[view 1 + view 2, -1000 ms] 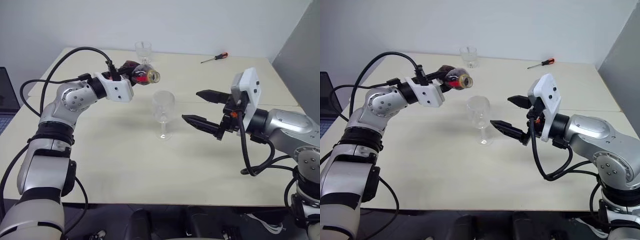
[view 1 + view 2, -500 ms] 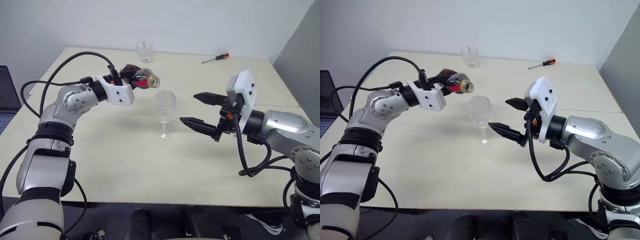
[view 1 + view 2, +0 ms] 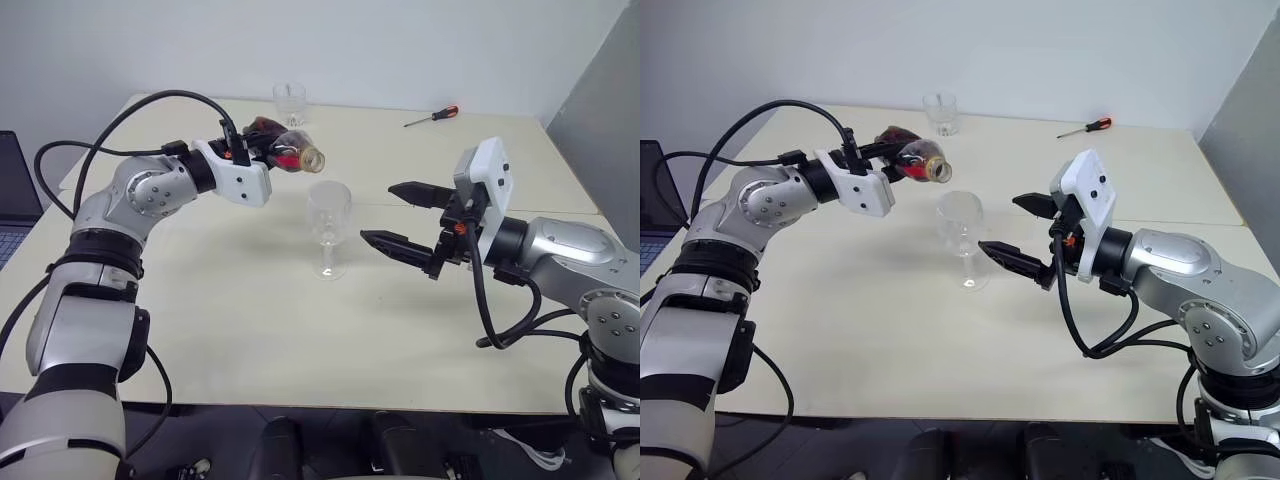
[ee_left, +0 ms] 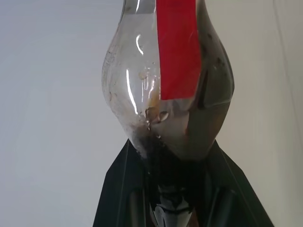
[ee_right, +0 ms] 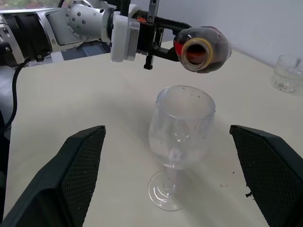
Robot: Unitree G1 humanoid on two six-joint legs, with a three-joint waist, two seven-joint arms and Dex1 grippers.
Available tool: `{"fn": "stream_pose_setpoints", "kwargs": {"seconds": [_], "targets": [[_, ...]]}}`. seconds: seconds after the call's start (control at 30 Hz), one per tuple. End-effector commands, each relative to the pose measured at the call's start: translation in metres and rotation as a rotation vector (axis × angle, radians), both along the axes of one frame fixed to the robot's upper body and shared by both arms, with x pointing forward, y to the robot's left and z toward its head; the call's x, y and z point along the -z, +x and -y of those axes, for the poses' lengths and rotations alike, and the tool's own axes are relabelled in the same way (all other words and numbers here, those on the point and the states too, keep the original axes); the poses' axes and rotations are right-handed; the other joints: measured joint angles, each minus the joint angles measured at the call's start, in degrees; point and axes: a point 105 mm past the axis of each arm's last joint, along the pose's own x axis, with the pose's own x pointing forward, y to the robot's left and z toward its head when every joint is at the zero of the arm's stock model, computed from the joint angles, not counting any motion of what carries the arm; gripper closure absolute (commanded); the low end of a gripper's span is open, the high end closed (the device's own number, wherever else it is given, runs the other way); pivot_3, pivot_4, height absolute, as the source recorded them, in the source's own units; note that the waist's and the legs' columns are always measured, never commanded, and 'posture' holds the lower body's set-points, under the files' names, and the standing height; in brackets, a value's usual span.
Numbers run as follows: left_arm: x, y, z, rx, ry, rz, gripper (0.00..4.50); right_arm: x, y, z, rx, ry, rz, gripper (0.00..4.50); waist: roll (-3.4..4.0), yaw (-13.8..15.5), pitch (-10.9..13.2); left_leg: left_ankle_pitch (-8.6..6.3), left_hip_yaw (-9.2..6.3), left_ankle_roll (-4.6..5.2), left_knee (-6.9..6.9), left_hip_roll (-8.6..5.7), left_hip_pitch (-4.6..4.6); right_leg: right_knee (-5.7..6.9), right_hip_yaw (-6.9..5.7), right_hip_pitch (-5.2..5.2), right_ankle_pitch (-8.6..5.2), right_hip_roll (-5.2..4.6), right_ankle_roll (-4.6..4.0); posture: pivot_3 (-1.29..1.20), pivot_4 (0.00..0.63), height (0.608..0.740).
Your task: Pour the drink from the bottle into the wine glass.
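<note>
Bottle: small squat clear plastic bottle [image 3: 288, 152] with a red label, lying roughly level in the air, mouth open and uncapped, pointing right, just above and left of the glass rim.
Drink: dark brown liquid [image 4: 189, 137] pooled in the bottle's bulbous body; none visible in the glass.
Wine glass: clear stemmed glass [image 3: 328, 228] with a rounded bowl, upright near the middle of the table, bowl looks empty.
Left gripper: [image 3: 262, 145] black fingers clamped on the bottle's body, held above the table left of the glass.
Right gripper: [image 3: 398, 217] fingers spread wide apart, holding nothing, level and pointing left at the glass, just right of it, not touching.
Table: pale cream tabletop [image 3: 250, 320].
Tumbler: short clear stemless glass [image 3: 289, 103], far side.
Screwdriver: red-handled [image 3: 431, 116], far right.
</note>
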Motion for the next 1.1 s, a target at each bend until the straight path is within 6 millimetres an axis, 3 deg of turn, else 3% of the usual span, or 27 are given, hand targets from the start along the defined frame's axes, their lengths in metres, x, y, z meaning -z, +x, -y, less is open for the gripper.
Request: {"fn": "stream_pose_setpoints", "kwargs": {"seconds": [0.03, 1.1], "targets": [[-0.0245, -0.0048, 0.0013, 0.023, -0.012, 0.089, 3.74, -0.0117, -0.0037, -0.0034, -0.02, 0.015, 0.064, 0.0, 0.0, 0.0, 0.0, 0.0, 0.0, 0.0, 0.0, 0.0, 0.0, 0.01, 0.0, 0.0, 0.0, 0.0, 0.0, 0.0, 0.15, 0.74], [-0.0173, -0.0007, -0.0016, 0.001, 0.084, 0.118, 3.74, -0.0102, -0.0034, -0.0028, -0.034, -0.002, 0.064, 0.0, 0.0, -0.01, 0.0, 0.0, -0.06, 0.0, 0.08, -0.02, 0.01, 0.23, -0.05, -0.01, 0.0, 0.0, 0.0, 0.0, 0.15, 0.74]]}}
